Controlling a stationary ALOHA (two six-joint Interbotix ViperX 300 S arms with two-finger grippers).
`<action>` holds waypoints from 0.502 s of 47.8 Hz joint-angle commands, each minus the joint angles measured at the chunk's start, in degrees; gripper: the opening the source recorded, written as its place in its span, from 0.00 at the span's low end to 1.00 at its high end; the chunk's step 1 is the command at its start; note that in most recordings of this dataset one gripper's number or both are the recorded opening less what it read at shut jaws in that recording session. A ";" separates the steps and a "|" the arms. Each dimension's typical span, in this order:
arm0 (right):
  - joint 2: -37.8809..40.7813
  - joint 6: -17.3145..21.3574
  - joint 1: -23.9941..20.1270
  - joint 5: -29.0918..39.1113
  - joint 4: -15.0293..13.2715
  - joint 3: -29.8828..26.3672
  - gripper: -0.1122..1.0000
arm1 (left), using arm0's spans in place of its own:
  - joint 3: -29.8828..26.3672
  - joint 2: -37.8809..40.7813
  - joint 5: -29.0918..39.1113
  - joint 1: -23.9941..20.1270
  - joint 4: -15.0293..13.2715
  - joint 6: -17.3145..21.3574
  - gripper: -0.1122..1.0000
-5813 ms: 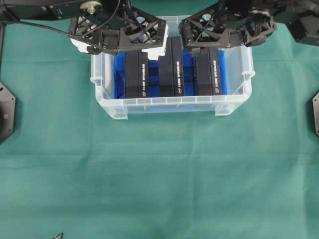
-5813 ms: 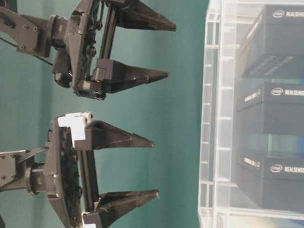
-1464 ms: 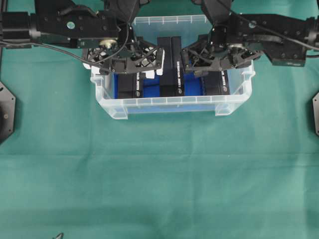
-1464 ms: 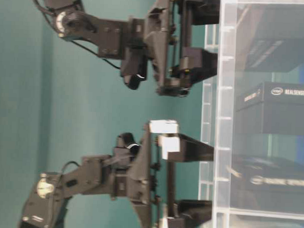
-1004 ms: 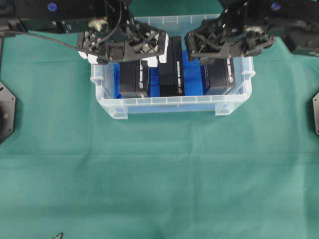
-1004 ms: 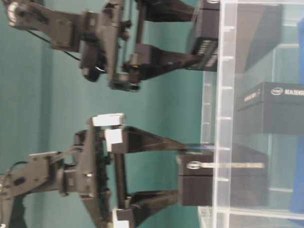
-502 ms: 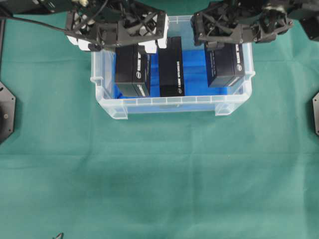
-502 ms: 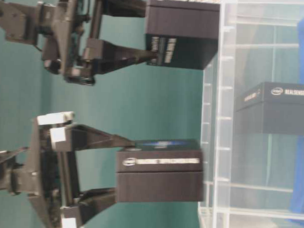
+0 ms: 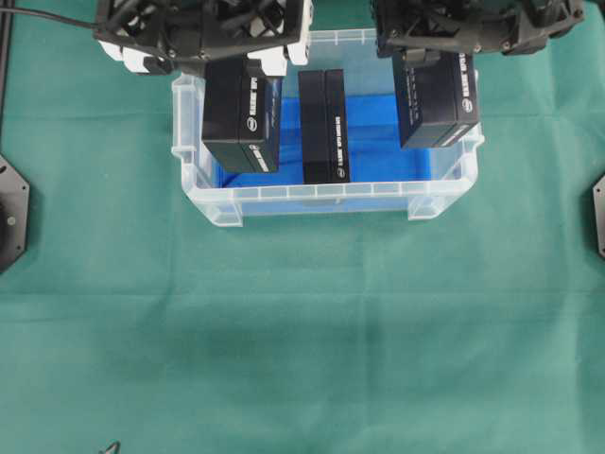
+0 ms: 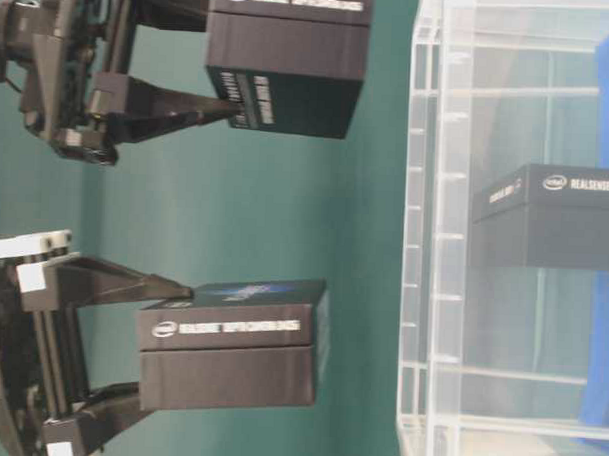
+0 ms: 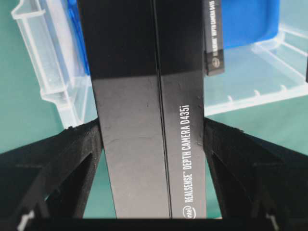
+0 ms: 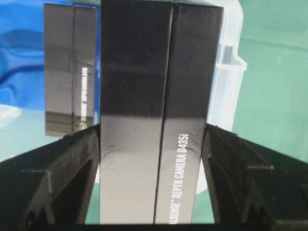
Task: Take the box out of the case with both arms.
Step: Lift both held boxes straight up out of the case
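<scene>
The clear case [image 9: 321,195] with a blue sheet [image 9: 378,132] holds one black box [image 9: 324,123] in its middle. My left gripper [image 9: 244,68] is shut on a second black box [image 9: 241,115], which hangs above the case's left part. My right gripper [image 9: 435,55] is shut on a third black box [image 9: 437,99] above the right part. In the table-level view both held boxes [image 10: 230,355] [image 10: 285,62] are clear of the case rim [image 10: 424,242]. In each wrist view the black fingers [image 11: 72,154] [image 12: 240,163] press on the box sides [image 11: 149,120] [image 12: 159,120].
Green cloth [image 9: 302,331] covers the table in front of the case. Black arm bases [image 9: 11,213] sit at the left and right edges. The case's side handles [image 9: 184,151] stick out below the held boxes.
Both arms have risen with their boxes, which were level with the case rim a second ago and now hang well above it. The middle box has stayed put.
</scene>
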State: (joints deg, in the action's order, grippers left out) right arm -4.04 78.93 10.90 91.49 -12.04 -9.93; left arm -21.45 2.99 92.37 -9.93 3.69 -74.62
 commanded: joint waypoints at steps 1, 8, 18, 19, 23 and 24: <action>-1.85 -0.18 -0.18 0.44 -0.35 -2.37 0.70 | -2.72 -2.02 0.53 0.18 0.26 0.09 0.68; -1.85 -0.18 -0.44 1.23 -0.35 -3.08 0.70 | -3.34 -1.93 0.62 0.35 0.26 0.09 0.68; -1.85 -0.18 -0.62 1.76 -0.35 -3.16 0.70 | -3.34 -1.93 0.79 0.44 0.18 0.09 0.68; -1.85 -0.18 -0.62 1.76 -0.35 -3.16 0.70 | -3.34 -1.93 0.79 0.53 0.26 0.09 0.68; -1.85 -0.18 -0.70 1.76 -0.35 -3.16 0.70 | -3.34 -1.93 0.79 0.62 0.18 0.09 0.68; -1.85 -0.18 -0.70 1.76 -0.35 -3.25 0.70 | -3.25 -1.93 0.79 0.62 0.18 0.09 0.68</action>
State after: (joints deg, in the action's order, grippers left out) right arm -3.96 78.93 10.46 93.16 -12.13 -11.34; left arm -23.03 2.99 93.25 -9.58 3.69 -74.62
